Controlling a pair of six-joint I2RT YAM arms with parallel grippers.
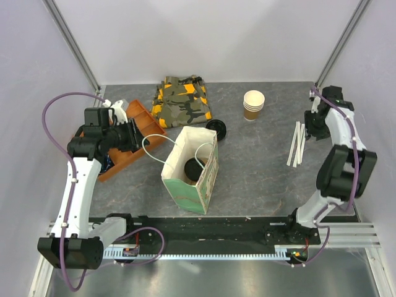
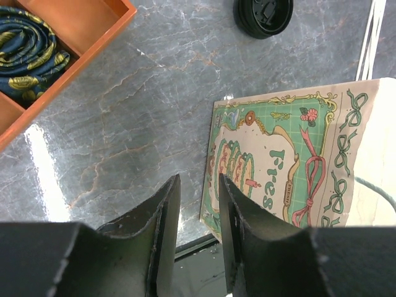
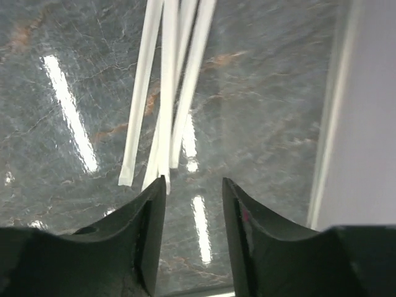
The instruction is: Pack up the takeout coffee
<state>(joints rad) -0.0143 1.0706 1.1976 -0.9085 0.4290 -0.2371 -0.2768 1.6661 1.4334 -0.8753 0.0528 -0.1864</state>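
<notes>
The takeout coffee (image 1: 194,168) stands inside the printed paper bag (image 1: 192,176) at mid table. Only its round black lid shows through the bag's open top. The bag stands upright, and its printed side shows in the left wrist view (image 2: 291,167). My left gripper (image 1: 137,137) hovers left of the bag, over the edge of the orange tray. In its wrist view (image 2: 198,185) the jaws stand a little apart with nothing between them. My right gripper (image 1: 311,132) is at the far right by the straws. It is open and empty in its wrist view (image 3: 193,185).
An orange tray (image 1: 145,120) at the left holds a rolled patterned tie (image 2: 28,43). A camouflage cloth (image 1: 181,102) lies at the back. A stack of black lids (image 1: 217,129) lies behind the bag. A stack of lidless cups (image 1: 253,105) and white wrapped straws (image 1: 296,143) are at the right.
</notes>
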